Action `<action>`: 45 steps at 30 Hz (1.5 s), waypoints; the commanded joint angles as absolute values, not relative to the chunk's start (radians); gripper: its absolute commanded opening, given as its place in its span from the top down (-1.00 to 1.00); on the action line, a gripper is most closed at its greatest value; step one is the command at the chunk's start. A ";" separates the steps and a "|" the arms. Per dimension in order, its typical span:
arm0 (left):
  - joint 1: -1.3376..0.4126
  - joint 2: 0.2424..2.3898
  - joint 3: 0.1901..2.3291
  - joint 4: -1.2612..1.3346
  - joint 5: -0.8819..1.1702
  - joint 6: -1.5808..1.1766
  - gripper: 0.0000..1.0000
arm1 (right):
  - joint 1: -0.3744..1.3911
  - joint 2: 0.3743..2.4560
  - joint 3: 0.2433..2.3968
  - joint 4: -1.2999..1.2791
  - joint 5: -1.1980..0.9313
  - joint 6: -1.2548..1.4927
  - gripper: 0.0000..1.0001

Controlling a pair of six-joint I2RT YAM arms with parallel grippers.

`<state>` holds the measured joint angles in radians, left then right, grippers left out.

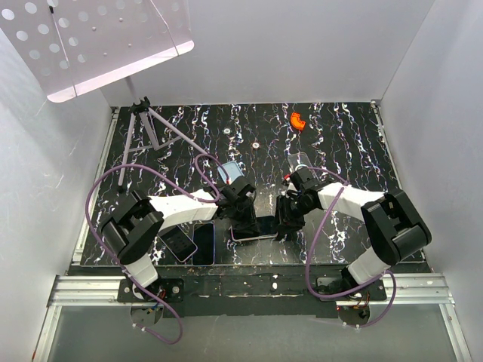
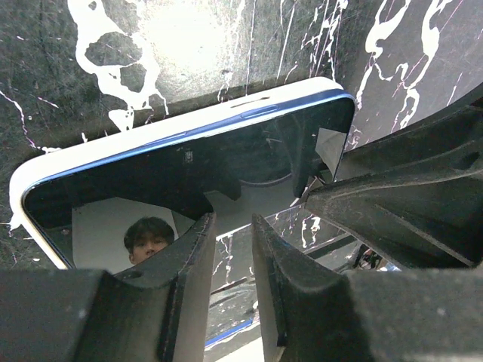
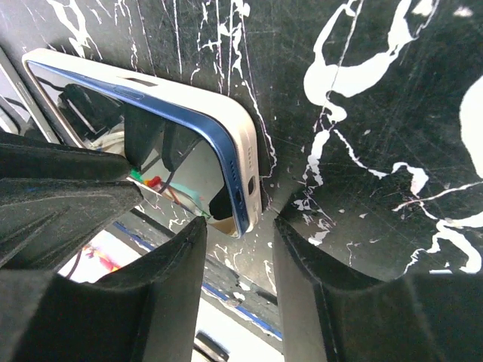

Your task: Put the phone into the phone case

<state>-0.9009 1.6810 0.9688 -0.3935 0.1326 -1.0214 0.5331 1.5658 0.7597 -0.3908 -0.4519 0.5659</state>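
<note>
The phone (image 1: 253, 228), dark-screened with a blue rim, lies flat on the black marbled table. It sits inside the white phone case (image 2: 143, 138), whose rim wraps its edge. In the right wrist view the phone (image 3: 162, 143) and the case (image 3: 245, 147) show a bottom corner. My left gripper (image 2: 232, 222) hovers over the screen (image 2: 196, 170) with its jaws a narrow gap apart and nothing between them. My right gripper (image 3: 238, 226) stands open at the phone's right end, with the corner just beyond its fingertips. From above, the left gripper (image 1: 243, 213) and the right gripper (image 1: 285, 219) flank the phone.
Two other dark phones (image 1: 179, 243) (image 1: 203, 243) lie near the front edge at the left. A small tripod (image 1: 147, 121) stands at the back left, and an orange piece (image 1: 298, 120) lies at the back. A pale blue item (image 1: 229, 172) and a clear item (image 1: 298, 161) lie mid-table.
</note>
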 commanded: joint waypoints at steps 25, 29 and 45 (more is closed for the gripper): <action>-0.905 1.796 0.962 -0.471 0.075 -1.037 0.57 | 0.664 1.812 0.877 -0.529 -0.049 0.575 0.71; -0.905 1.793 0.965 -0.472 0.072 -1.042 0.56 | 0.699 1.815 0.919 -0.594 0.070 0.580 0.68; -0.859 1.750 0.953 -0.495 0.066 -1.009 0.55 | 0.476 1.574 0.828 -0.416 -0.392 0.514 -0.47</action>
<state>-0.8967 1.7306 1.0016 -0.3927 0.1844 -1.0565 0.5556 1.5826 0.8745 -0.5385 -0.2520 0.5453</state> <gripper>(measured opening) 0.218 0.733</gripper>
